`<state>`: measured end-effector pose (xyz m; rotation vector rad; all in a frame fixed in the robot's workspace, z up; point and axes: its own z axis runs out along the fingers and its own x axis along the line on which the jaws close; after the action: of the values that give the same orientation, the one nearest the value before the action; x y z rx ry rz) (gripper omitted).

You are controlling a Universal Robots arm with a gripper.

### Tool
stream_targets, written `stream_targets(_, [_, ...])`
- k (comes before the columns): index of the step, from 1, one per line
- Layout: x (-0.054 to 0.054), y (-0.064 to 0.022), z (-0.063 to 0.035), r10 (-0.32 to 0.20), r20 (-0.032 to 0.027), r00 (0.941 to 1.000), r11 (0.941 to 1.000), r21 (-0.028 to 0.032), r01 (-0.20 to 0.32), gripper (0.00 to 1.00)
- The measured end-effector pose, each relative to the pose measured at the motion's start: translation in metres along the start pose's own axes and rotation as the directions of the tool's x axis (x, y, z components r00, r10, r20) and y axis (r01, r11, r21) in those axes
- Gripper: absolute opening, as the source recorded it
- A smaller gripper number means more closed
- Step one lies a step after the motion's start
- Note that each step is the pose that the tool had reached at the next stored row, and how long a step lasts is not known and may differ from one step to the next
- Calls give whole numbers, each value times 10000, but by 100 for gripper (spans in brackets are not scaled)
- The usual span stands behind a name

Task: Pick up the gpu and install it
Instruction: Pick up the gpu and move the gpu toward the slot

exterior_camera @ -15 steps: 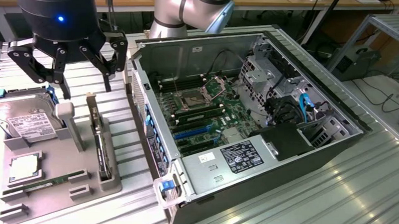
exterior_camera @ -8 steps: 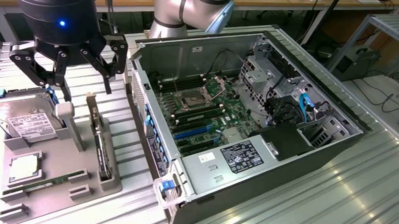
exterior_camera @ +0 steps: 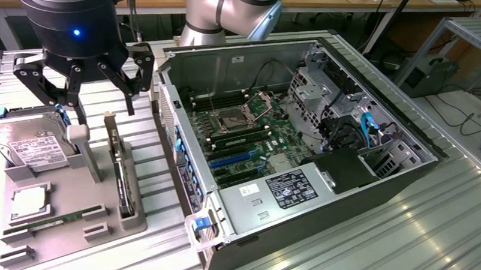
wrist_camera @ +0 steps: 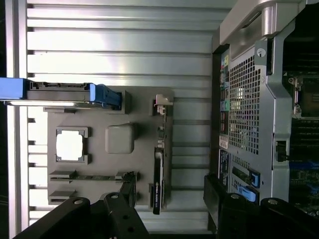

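The gpu (exterior_camera: 124, 174) is a thin dark card standing on edge in a slot along the grey holder tray (exterior_camera: 72, 192), on the side nearest the computer case. Its silver bracket end (exterior_camera: 109, 119) points toward the back. My gripper (exterior_camera: 104, 109) hangs open above the middle of the gpu and holds nothing. In the wrist view the gpu (wrist_camera: 158, 175) runs along the tray's (wrist_camera: 144, 112) edge, and the gripper (wrist_camera: 169, 219) is spread wide with one dark finger on each side of it.
The open computer case (exterior_camera: 304, 143) lies at the exterior view's right, showing the motherboard with blue expansion slots (exterior_camera: 232, 161). The tray also holds a hard drive (exterior_camera: 32, 146), a CPU (exterior_camera: 30, 201) and a green RAM stick (exterior_camera: 49, 223). The table is ribbed metal.
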<state>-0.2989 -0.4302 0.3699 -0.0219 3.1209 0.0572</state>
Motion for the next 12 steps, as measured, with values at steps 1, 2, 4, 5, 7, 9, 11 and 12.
stream_targets(1, [0,0,10,-3,-6,10000,10000,1,3,66])
stream_targets(2, [0,0,14,-7,-9,10000,10000,1,7,66])
stream_targets(4, [0,-1,22,-12,-13,10000,10000,0,12,66])
stream_targets(5, [0,-1,27,-16,-16,10000,10000,0,16,66])
stream_targets(7, [1,-1,36,-23,-18,10000,10000,0,23,66])
stream_targets(9, [1,-2,46,-30,-21,10000,10000,0,30,66])
stream_targets(11, [1,-2,57,-37,-24,10000,10000,-1,37,66])
stream_targets(12, [1,-2,63,-41,-26,10000,10000,-1,41,66])
